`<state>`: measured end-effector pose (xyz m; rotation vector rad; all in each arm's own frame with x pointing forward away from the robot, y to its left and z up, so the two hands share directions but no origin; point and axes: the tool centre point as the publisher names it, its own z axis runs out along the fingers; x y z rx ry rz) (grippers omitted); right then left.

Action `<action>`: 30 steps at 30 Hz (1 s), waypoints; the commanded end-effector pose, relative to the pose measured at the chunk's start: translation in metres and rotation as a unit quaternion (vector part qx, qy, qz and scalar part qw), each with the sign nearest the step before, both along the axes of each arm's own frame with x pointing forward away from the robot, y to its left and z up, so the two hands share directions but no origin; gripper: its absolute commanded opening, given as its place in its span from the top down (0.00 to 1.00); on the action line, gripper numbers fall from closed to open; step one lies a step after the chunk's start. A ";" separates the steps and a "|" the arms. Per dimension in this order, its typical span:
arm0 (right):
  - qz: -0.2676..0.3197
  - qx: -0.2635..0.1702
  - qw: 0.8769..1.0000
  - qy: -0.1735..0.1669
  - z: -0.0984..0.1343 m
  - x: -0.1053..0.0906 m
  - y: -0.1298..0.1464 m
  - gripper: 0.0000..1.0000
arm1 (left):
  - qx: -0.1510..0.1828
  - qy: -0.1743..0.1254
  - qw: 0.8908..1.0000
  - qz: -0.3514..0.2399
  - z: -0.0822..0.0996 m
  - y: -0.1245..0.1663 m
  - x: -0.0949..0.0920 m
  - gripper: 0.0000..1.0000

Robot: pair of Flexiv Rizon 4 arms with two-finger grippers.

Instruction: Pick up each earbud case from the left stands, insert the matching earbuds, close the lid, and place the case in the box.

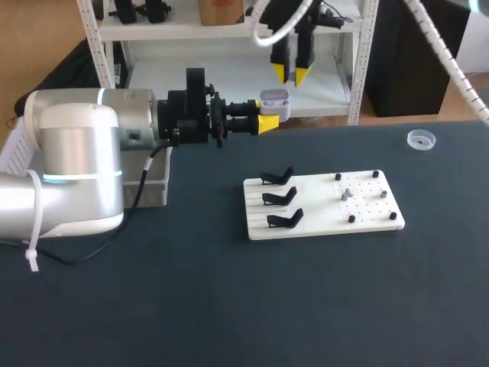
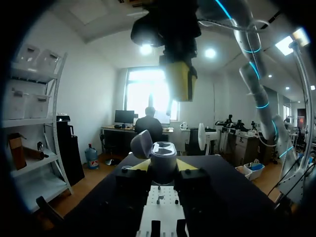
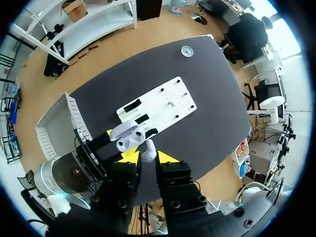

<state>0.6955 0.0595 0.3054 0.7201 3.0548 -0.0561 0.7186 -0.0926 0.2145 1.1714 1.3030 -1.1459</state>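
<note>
Holding open case [image 1: 276, 102] in clenched left gripper [image 1: 269, 115]; pinching earbud [image 3: 148, 152] in right gripper [image 1: 293, 75] above. Outstanding: insertion, lid closure, placement in box [image 1: 157, 183].

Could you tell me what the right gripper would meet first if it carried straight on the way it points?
Most likely the open white earbud case held in the left gripper, directly ahead of the right gripper; depth is unclear.

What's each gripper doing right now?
Left gripper: closed on the open earbud case.
Right gripper: closed on a white earbud.
</note>
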 end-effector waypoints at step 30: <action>-0.021 -0.008 0.998 -0.050 -0.029 -0.013 0.015 1.00 | -0.001 -0.001 1.000 0.002 -0.001 0.000 -0.001 1.00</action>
